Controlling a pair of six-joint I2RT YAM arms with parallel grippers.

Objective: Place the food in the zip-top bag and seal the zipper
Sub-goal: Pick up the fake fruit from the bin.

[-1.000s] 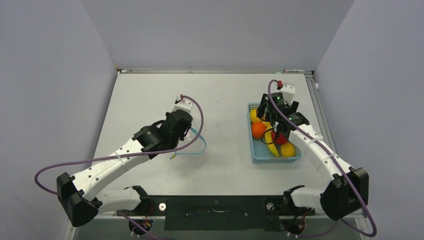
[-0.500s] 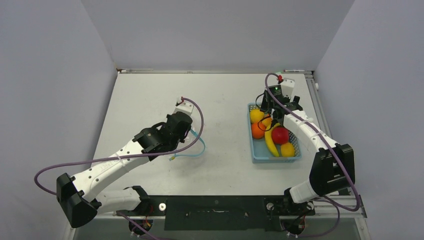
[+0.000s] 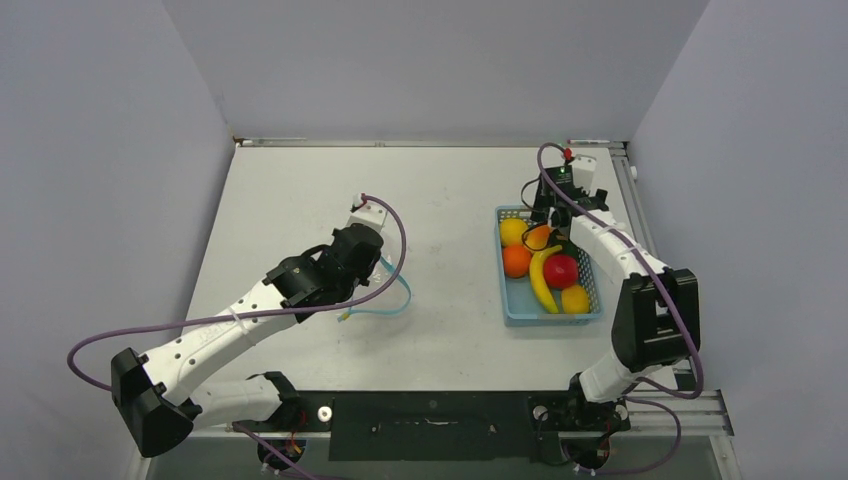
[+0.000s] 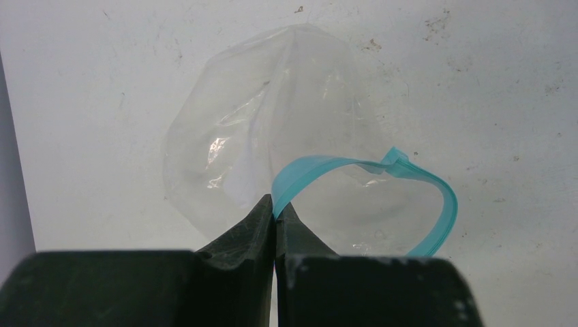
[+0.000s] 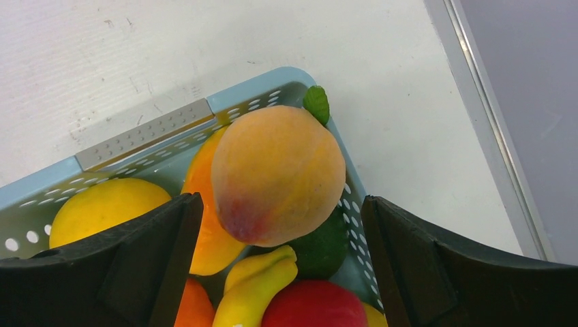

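You're working in a robotics lab cell: grey walls (image 3: 430, 60) are boxing in the white table (image 3: 450, 190) on three sides

**Where things lie around our 2 grippers**

At our left gripper (image 4: 275, 208), the zipper (image 4: 382, 167) starts between the fingertips (image 4: 262, 218) and loops ahead and off to the right. The zip-top bag (image 4: 259, 122) hangs from them. At our right gripper (image 5: 281, 199), 1 peach (image 5: 279, 157) sits between the 2 fingers (image 5: 163, 259), a gap on either side, on top of other fruit in the basket (image 5: 143, 133). A banana (image 5: 262, 279) lies under the peach, nearer the wrist; the basket's far corner lies ahead.
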